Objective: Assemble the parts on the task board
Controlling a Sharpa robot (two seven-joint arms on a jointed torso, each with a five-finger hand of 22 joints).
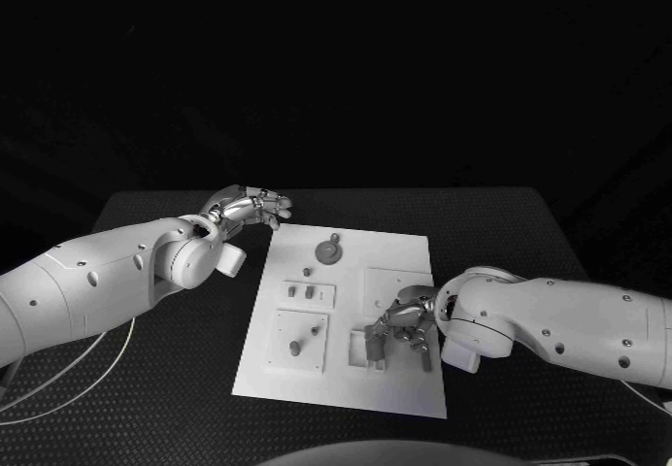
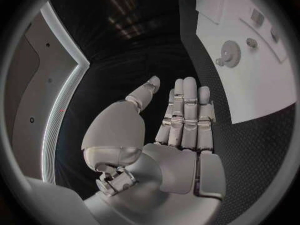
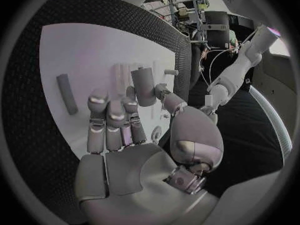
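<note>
The left hand (image 1: 252, 207) hovers off the far-left corner of the task board (image 1: 399, 248), fingers straight and holding nothing. The board lies mid-worktop (image 1: 504, 214) — the right hand (image 1: 403, 320) over its near-right part pinches a grey cylindrical part (image 3: 144, 86).

One task board (image 1: 406, 248), white, on one black table (image 1: 154, 388). Two hands: left hand (image 1: 252, 207) off the board's far-left corner, right hand (image 1: 403, 320) over its right edge. One gear-shaped part (image 1: 328, 252) near the far edge. Small parts elsewhere on the board too small to count.
</note>
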